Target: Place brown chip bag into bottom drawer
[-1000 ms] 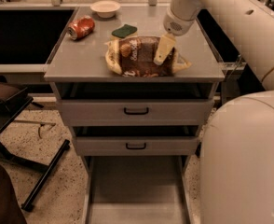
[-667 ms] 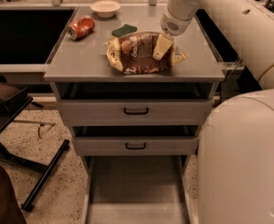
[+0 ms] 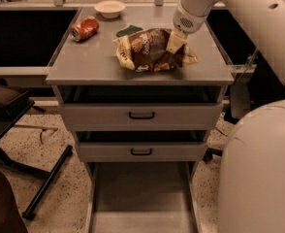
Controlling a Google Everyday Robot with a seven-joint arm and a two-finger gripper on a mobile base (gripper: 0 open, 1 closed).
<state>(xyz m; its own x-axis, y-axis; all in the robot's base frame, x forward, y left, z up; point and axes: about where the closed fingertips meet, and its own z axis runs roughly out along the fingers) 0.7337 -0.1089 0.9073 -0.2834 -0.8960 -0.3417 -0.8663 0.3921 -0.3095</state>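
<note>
The brown chip bag (image 3: 150, 51), dark brown with cream-yellow ends, is on the middle of the grey cabinet's top (image 3: 84, 64). My gripper (image 3: 174, 43) comes down from the upper right and is closing on the bag's right part. The bottom drawer (image 3: 141, 198) is pulled out towards the camera, a wide tray with a plain bare floor and low side walls. The two upper drawers with black handles (image 3: 141, 115) are shut.
A red soda can (image 3: 84, 28) lies on the top's back left. A white bowl (image 3: 109, 8) stands at the back edge, and a green object (image 3: 129, 31) lies behind the bag. A dark chair base (image 3: 31, 178) is on the floor at left.
The gripper was open and is now closing on the bag, which is still on the top but further from the front edge.
</note>
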